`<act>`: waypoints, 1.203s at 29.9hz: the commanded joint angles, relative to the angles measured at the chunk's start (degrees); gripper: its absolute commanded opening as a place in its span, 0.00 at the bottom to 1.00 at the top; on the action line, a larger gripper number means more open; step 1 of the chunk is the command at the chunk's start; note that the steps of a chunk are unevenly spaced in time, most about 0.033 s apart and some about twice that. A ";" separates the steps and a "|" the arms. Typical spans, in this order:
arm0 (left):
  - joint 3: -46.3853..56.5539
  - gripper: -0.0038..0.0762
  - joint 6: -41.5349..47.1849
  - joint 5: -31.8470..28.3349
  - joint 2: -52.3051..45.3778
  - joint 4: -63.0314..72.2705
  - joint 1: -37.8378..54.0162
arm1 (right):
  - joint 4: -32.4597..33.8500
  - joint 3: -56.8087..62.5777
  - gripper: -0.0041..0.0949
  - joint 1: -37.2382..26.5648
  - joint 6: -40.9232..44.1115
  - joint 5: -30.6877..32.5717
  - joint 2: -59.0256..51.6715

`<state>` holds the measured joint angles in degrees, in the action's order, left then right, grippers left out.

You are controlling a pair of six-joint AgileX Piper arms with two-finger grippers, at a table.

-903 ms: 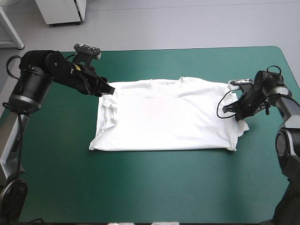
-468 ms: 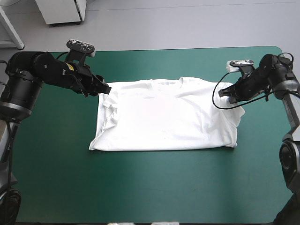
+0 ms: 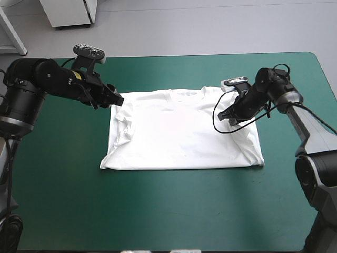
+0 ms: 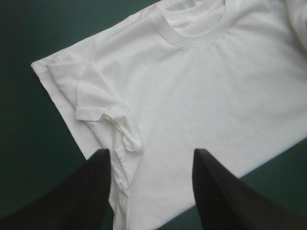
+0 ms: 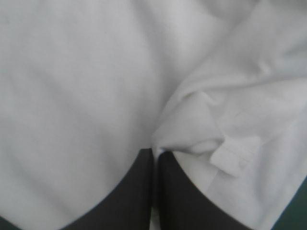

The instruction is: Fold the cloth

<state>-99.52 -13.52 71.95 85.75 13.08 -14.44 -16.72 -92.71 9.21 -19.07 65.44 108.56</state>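
the t-shirt (image 3: 174,137) lies spread flat in the middle of the table (image 3: 158,211), collar toward the far edge; soft, light and limp, it should sag, so hems and sleeve edges suit best; right gripper (image 3: 231,118) pinches the sleeve; left gripper (image 3: 119,100) fingers spread over the other shoulder.

The black-fingered right gripper (image 5: 156,152) clamped a gathered fold of the white fabric T-shirt (image 5: 72,96). Teal-green table cover (image 5: 298,211) showed at its edge.
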 commanded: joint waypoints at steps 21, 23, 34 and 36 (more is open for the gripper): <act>-0.47 0.53 2.25 1.72 -7.40 -6.29 -0.21 | 3.00 -7.68 0.54 0.12 -1.17 5.07 -0.28; 1.25 0.53 2.73 1.72 -8.79 -8.73 -0.21 | 5.40 -7.68 0.54 0.12 0.18 6.15 -2.57; 22.14 0.62 5.88 -2.27 -17.28 -17.03 -0.21 | 15.42 2.73 0.54 0.12 6.63 6.15 -23.12; 25.05 0.63 6.55 -3.74 -17.28 -17.91 -0.21 | 17.98 6.51 0.54 0.12 8.02 5.71 -27.09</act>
<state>-76.38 -8.51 71.72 69.89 -3.31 -14.44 -2.50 -89.36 9.32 -13.04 70.79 88.71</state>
